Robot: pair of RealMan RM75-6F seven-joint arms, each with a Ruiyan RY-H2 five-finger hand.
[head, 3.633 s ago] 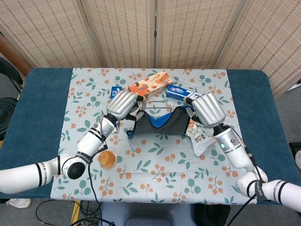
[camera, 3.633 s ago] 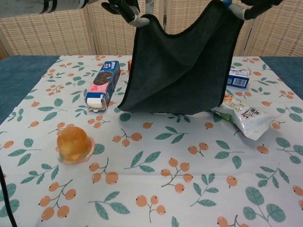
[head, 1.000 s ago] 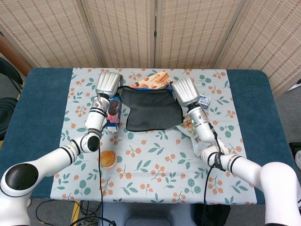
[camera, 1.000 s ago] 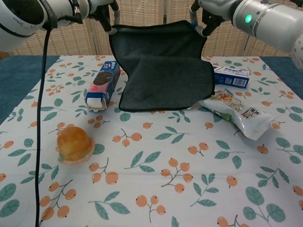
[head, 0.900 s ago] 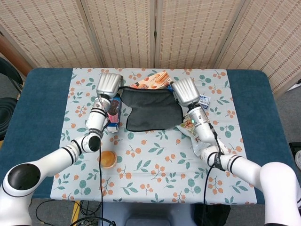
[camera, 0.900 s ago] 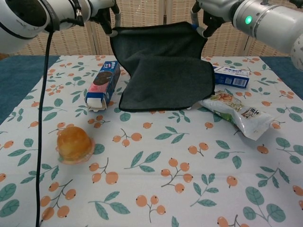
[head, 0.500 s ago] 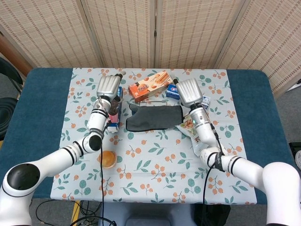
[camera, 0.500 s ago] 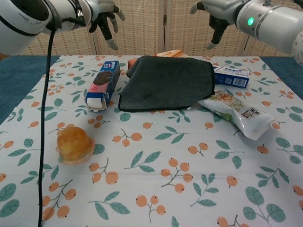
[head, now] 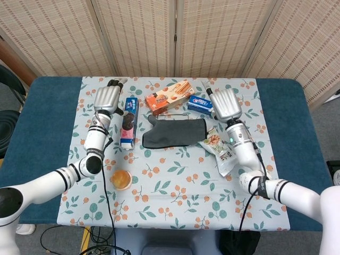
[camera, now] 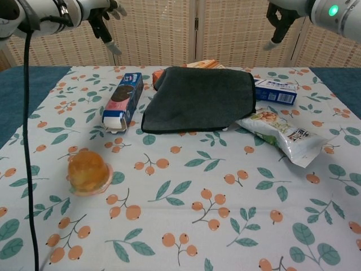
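A dark grey cloth lies draped over a wire rack on the patterned tablecloth, with no hand touching it. My left hand hovers open above the table, left of the cloth, over the cookie pack. My right hand hovers open to the right of the cloth, above the blue box. Neither hand holds anything.
An orange biscuit box lies behind the cloth. A snack bag lies right of the cloth, and a jelly cup sits at the front left. Folding screens stand behind the table.
Both hands let go of the cloth, which settled over the wire rack. The hands then moved apart, left hand leftward and right hand rightward.
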